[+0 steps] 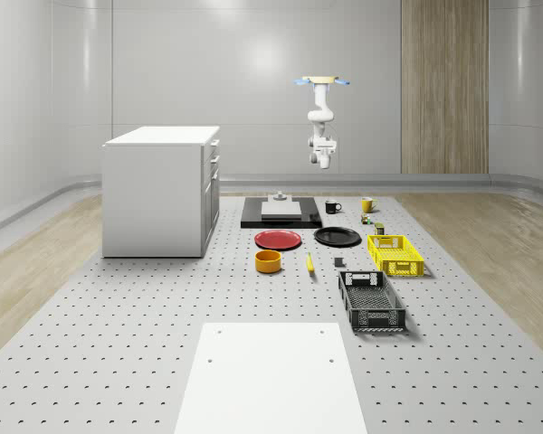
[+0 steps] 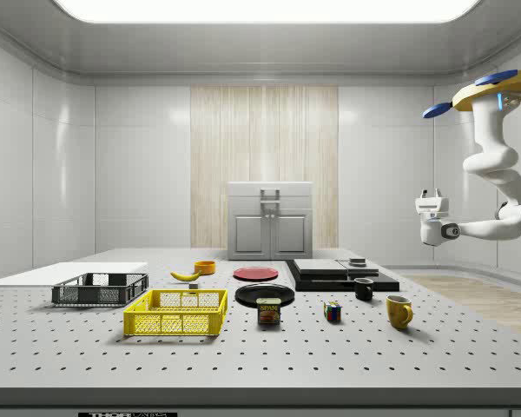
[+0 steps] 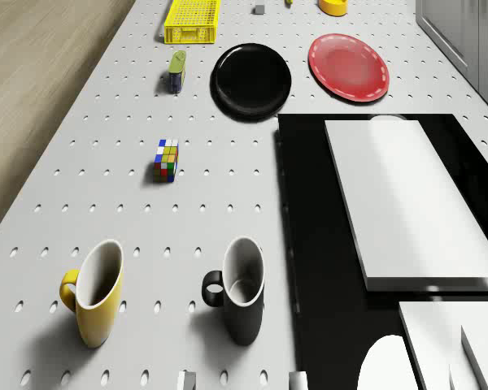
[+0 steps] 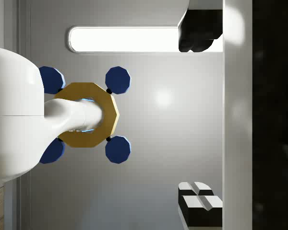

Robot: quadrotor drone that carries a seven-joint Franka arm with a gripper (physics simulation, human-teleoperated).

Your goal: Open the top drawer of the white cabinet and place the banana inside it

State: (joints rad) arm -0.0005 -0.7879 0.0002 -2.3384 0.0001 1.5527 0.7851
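Note:
The white cabinet (image 1: 154,190) stands on the whole-scene view's left of the table, and its top drawer (image 1: 214,147) looks closed. It stands at the far end in the side view, cabinet (image 2: 270,221). The banana (image 1: 309,262) lies on the table beside an orange bowl (image 1: 269,261); the side view shows the banana (image 2: 185,275) too. The drone (image 1: 324,81) hovers high over the table's far end, above the mugs. My gripper (image 1: 322,161) hangs in the air far from both banana and cabinet. In the wrist view the gripper (image 4: 200,115) is open and holds nothing.
A black slab (image 1: 253,220) carrying a white block lies under the arm. Nearby are a black mug (image 3: 237,292), a yellow mug (image 3: 93,292), a colour cube (image 3: 167,160), a can (image 3: 176,71), a red plate (image 1: 279,240), a black plate (image 1: 337,237), a yellow basket (image 1: 395,255) and a black basket (image 1: 371,300).

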